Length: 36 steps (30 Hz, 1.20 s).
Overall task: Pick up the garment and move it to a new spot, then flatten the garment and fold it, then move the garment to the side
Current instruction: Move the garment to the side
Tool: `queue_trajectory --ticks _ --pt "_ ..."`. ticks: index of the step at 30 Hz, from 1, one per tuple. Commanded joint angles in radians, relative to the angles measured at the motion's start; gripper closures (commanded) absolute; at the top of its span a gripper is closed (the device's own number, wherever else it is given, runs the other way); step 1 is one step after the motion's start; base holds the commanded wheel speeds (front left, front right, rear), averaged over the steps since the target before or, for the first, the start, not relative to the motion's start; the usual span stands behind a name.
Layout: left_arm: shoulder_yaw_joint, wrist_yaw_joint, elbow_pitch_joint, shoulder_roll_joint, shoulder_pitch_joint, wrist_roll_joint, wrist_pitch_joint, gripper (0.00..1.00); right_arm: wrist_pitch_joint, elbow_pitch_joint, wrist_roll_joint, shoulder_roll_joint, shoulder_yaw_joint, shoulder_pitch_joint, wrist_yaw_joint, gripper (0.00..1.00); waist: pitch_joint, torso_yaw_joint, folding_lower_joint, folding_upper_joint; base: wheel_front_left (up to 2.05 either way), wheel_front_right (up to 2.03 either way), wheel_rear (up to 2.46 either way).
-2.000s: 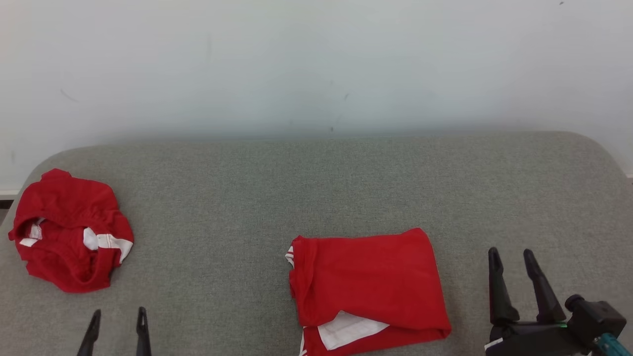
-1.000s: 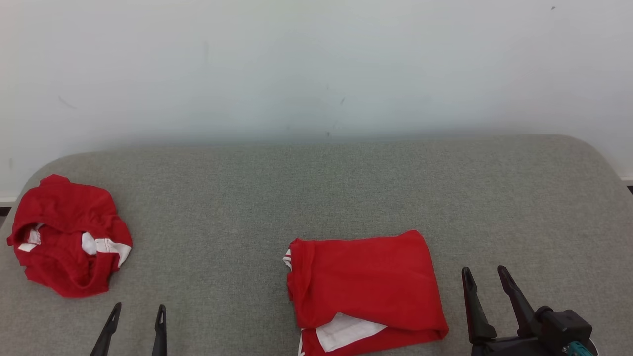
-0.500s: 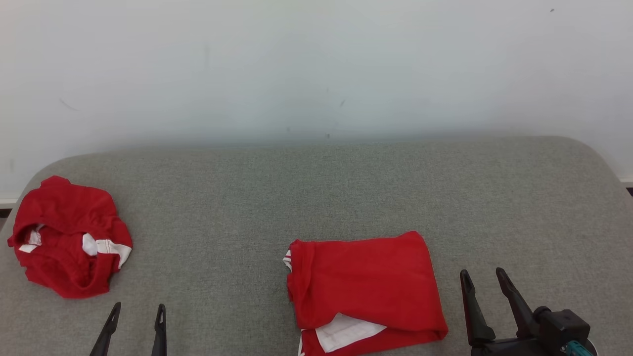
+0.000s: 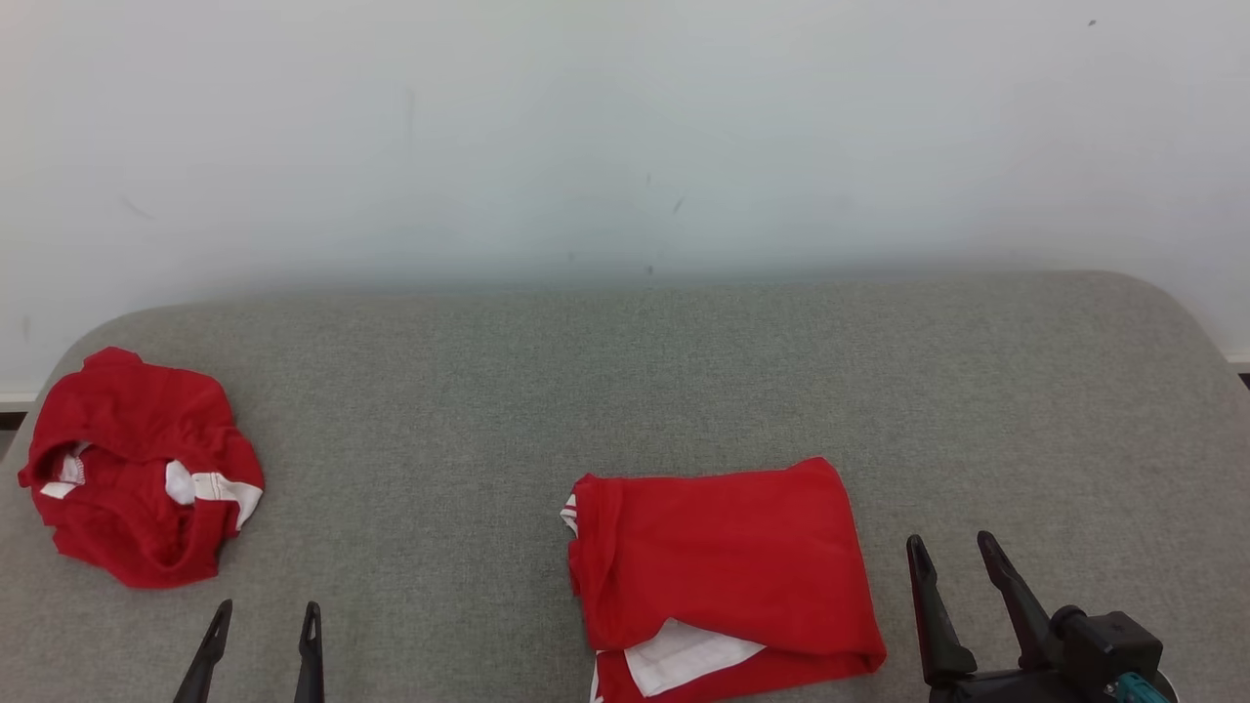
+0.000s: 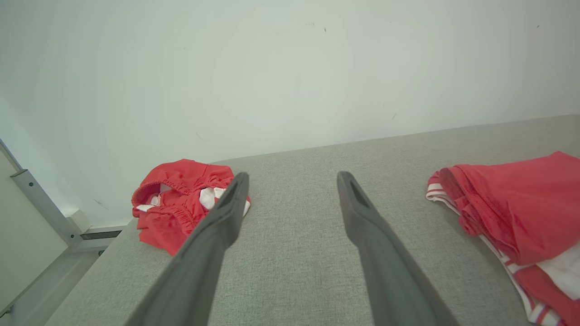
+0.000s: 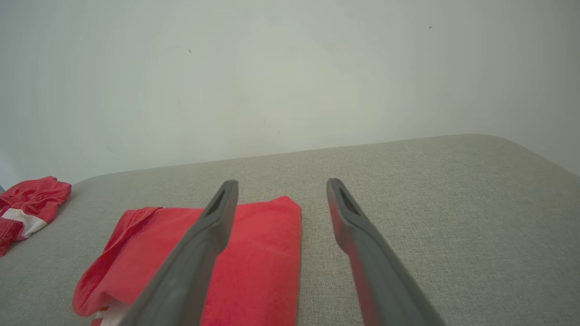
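two grippers hover low over the near edge of the grey cushioned surface (image 4: 625, 371), and both stand wide open with nothing between their fingers. the left gripper (image 4: 269, 607) sits at the near left, its dark fingers pointing away toward the wall (image 4: 625, 127), touching no cloth. from its own wrist view the left gripper (image 5: 293, 176) frames bare grey fabric. the right gripper (image 4: 949, 539) is at the near right, just beside the right-hand edge of the folded garment (image 4: 723, 557) but apart from it. in the right wrist view its left finger (image 6: 199, 244) crosses in front of the red cloth; contact cannot be told from there.

the folded garment lies flat near the front of the surface, a little right of centre. it is a rough rectangle whose long axis runs left to right, slightly skewed. its rolled, thicker edge and a bit of white striping face the left, and a white panel peeks out along the near edge. a second, crumpled garment (image 4: 137, 469), red with white patches, sits bunched in a heap close to the rounded far-left corner of the surface, well apart from the folded one.

open grey fabric spreads between the two garments, behind the folded one up to the wall, and across the whole right side out to the rounded far-right corner. the left edge drops away just beyond the heap.
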Motion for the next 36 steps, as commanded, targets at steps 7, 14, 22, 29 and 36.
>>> queue_trajectory --ticks 7,14,22,29,36 --pt "-0.002 0.006 0.003 0.007 0.006 -0.007 -0.005 0.0 0.002 0.005 -0.003 -0.002 -0.001 0.011 -0.002 0.0 0.001 0.002 0.0 0.0 0.0 0.0 0.0" --pt "-0.001 0.013 -0.007 0.008 0.006 -0.015 -0.007 0.0 0.015 0.033 -0.024 -0.012 0.005 -0.033 -0.002 0.0 0.01 0.007 0.0 0.0 0.0 0.0 0.0" --pt "-0.016 0.013 -0.006 -0.001 -0.022 -0.018 -0.008 0.0 0.063 0.223 -0.026 -0.038 0.033 -0.185 -0.002 0.0 0.045 0.031 0.0 0.0 0.0 0.0 0.0" --pt "-0.041 0.002 0.011 -0.013 -0.066 -0.017 -0.011 0.0 0.042 0.497 -0.003 -0.045 0.042 -0.321 -0.002 0.0 0.098 0.075 0.0 0.0 0.0 0.0 0.0" --pt "-0.05 -0.006 0.032 -0.018 -0.101 -0.019 -0.013 0.0 -0.001 0.713 0.02 -0.026 0.076 -0.41 -0.002 0.0 0.13 0.094 0.0 0.0 0.0 0.0 0.0"
